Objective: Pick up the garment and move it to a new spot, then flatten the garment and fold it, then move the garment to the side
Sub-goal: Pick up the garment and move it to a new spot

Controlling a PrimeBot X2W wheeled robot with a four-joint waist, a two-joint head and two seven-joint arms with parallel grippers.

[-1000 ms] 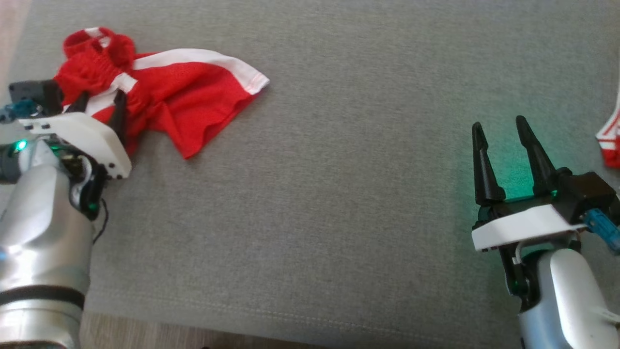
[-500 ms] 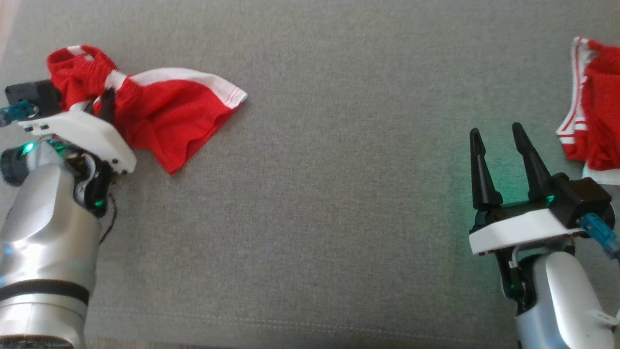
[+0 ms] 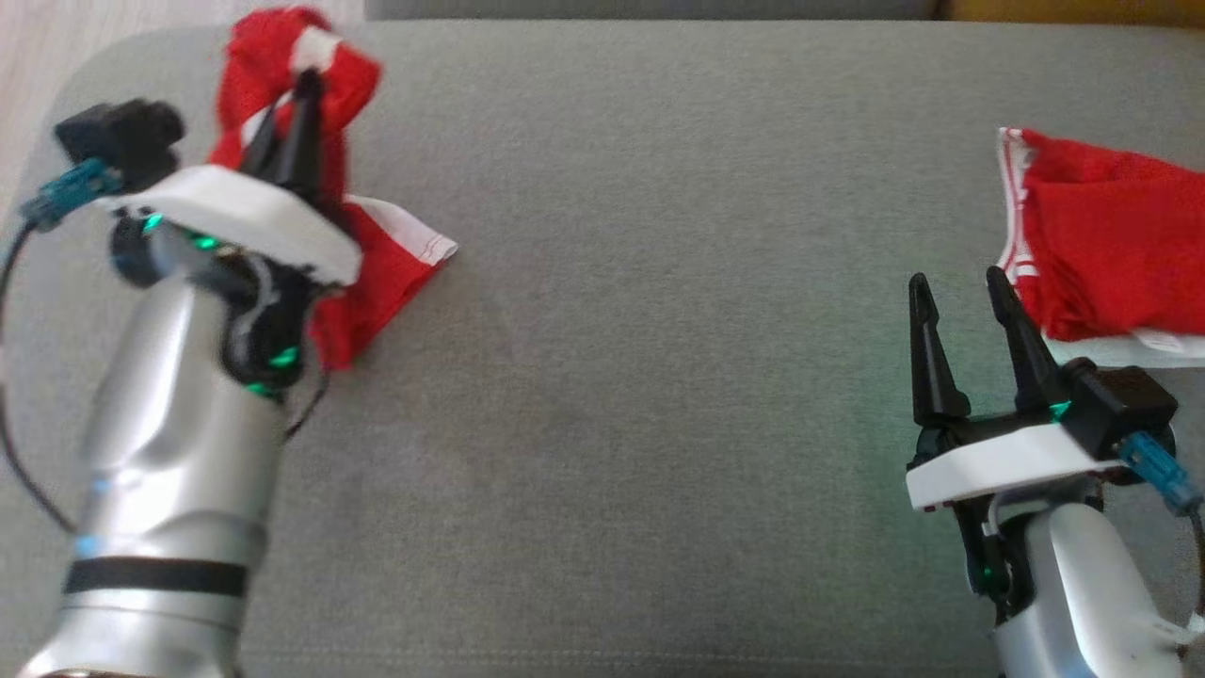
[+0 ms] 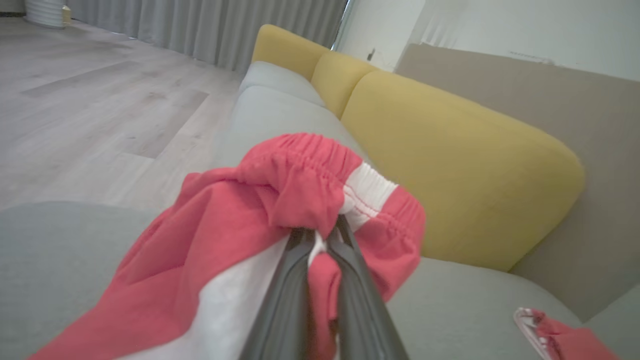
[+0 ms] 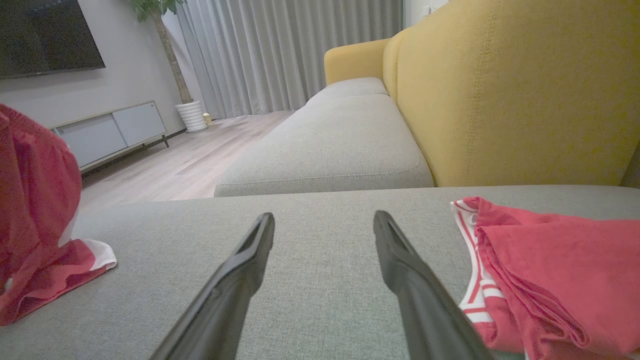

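The garment (image 3: pixel 1111 254), a red jersey with white-and-red striped trim, lies folded at the right on the grey seat cushion (image 3: pixel 659 377). It also shows in the right wrist view (image 5: pixel 550 270) and the left wrist view (image 4: pixel 565 340). My right gripper (image 3: pixel 955 282) stands open just left of it, nothing between its fingers (image 5: pixel 240 280). At the far left my left gripper (image 3: pixel 301 85) is shut on the elastic waistband of red shorts (image 3: pixel 395 264) with white bands. The waistband is raised (image 4: pixel 280 185) and the lower part still trails on the cushion (image 5: pixel 35 200).
A yellow backrest (image 4: pixel 450 165) runs along the far side of the cushion. Wooden floor (image 3: pixel 38 56) lies past the cushion's left corner. A second grey seat (image 5: pixel 340 145) continues beyond, with a low cabinet (image 5: pixel 110 130) and curtains further off.
The left gripper closed on the shorts' waistband and raised it, bunching the cloth. The head camera tilted, bringing more of the jersey into view. The right gripper stayed open and rose a little.
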